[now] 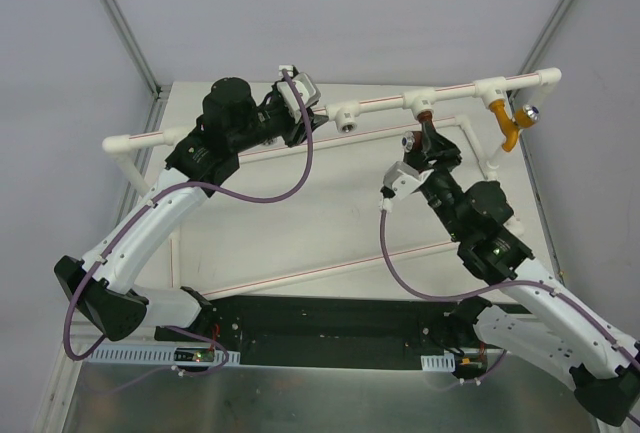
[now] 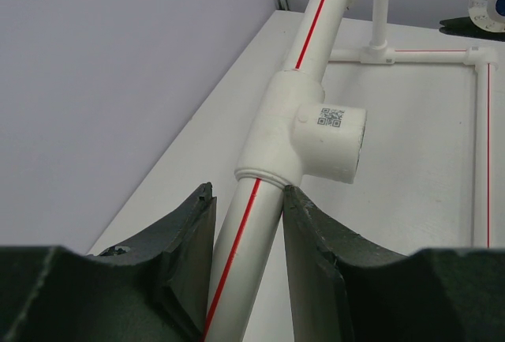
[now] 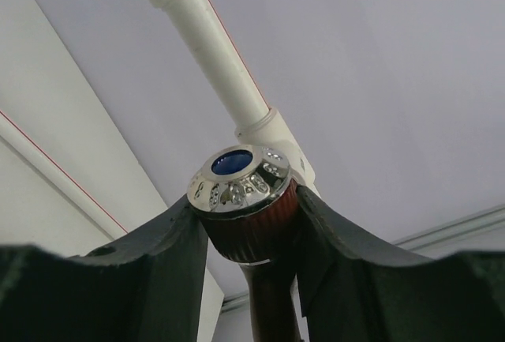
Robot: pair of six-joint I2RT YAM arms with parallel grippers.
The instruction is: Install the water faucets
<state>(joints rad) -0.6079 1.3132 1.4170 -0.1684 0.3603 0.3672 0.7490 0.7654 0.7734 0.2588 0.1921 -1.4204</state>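
Pipe [image 2: 235,267] in left gripper [image 2: 247,208], tee [image 2: 304,129] beyond

one dark reddish-brown faucet [image 1: 428,135] and one orange-yellow faucet [image 1: 507,125], so two faucets, each with one shiny round end. three white tee sockets: a left one [image 1: 345,116], a middle one [image 1: 416,101], a right one [image 1: 490,87]. one white pipe frame [image 1: 150,140]. two arms, a left arm [image 1: 160,213] and a right arm [image 1: 535,298], with one left gripper [image 2: 245,216] and one right gripper [image 3: 248,223], two fingers apiece. two purple cables [image 1: 270,196]. one table [image 1: 330,223].
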